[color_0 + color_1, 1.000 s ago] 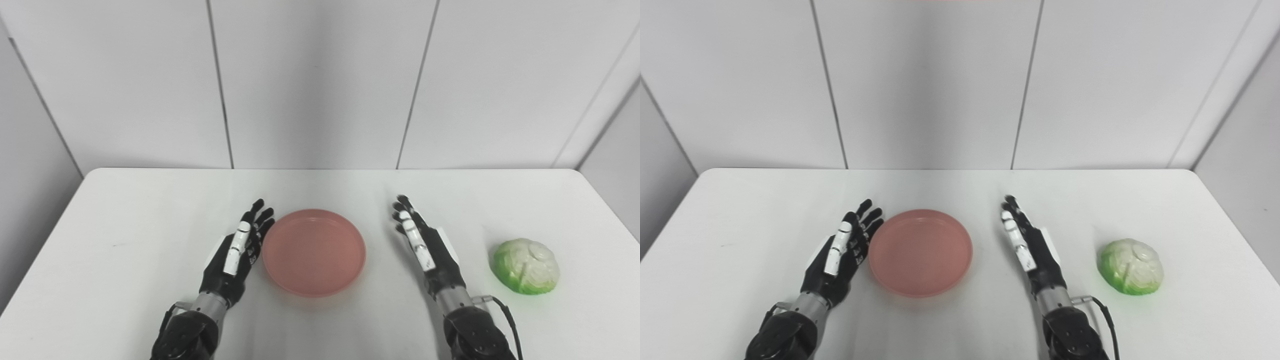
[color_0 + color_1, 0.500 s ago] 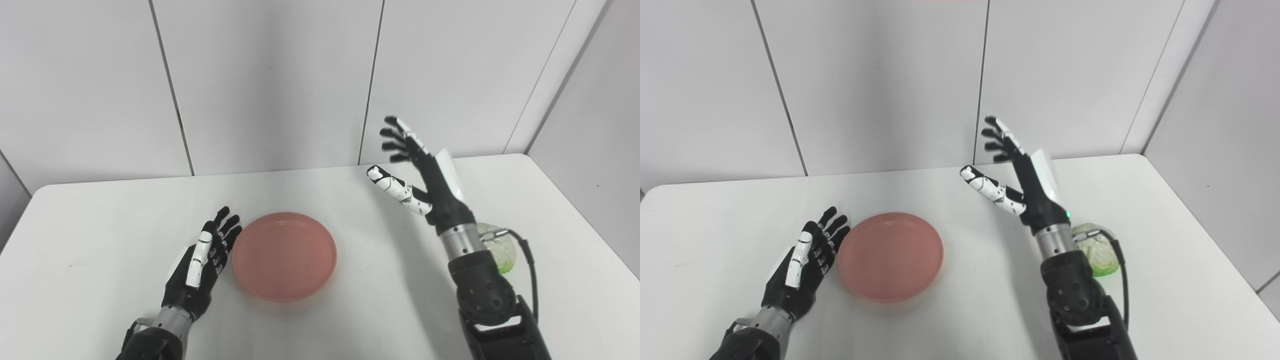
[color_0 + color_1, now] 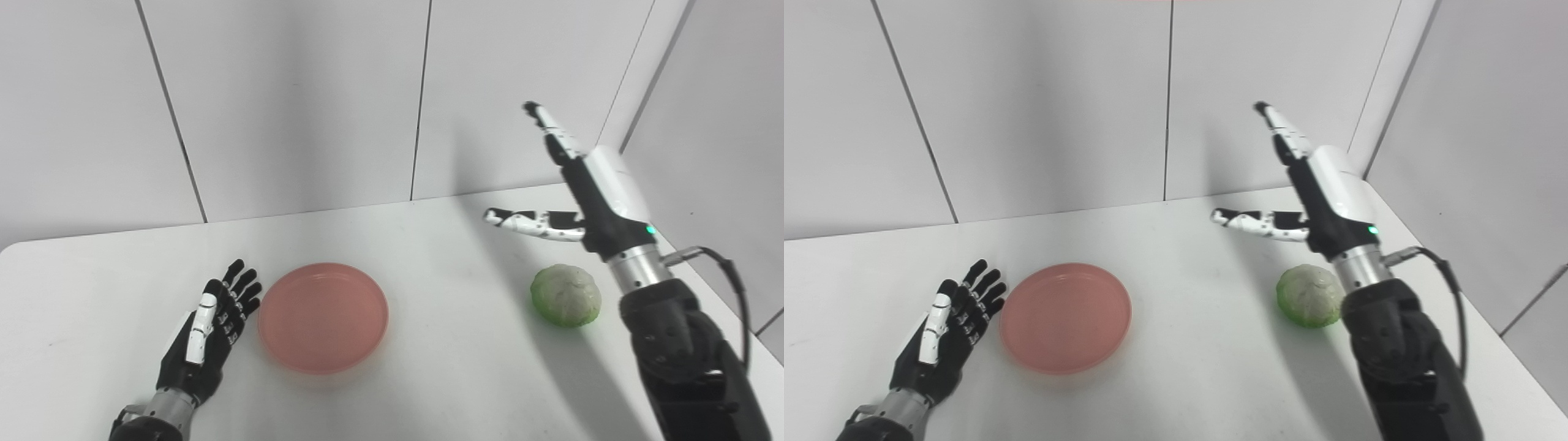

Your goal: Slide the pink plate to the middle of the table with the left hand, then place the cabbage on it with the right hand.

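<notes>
Both hands empty, fingers spread

The left hand (image 3: 205,334) lies just beside the pink plate (image 3: 323,317); the right hand (image 3: 588,196) hangs raised above the cabbage (image 3: 565,295), which sits on the surface (image 3: 429,380).

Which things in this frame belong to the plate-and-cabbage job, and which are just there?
Part of the job:
pink plate, empty
cabbage, lying on the table, not held
left hand, open, beside the plate
right hand, open, raised above the cabbage

Just there:
white table
grey wall panels
No other loose items visible.
</notes>
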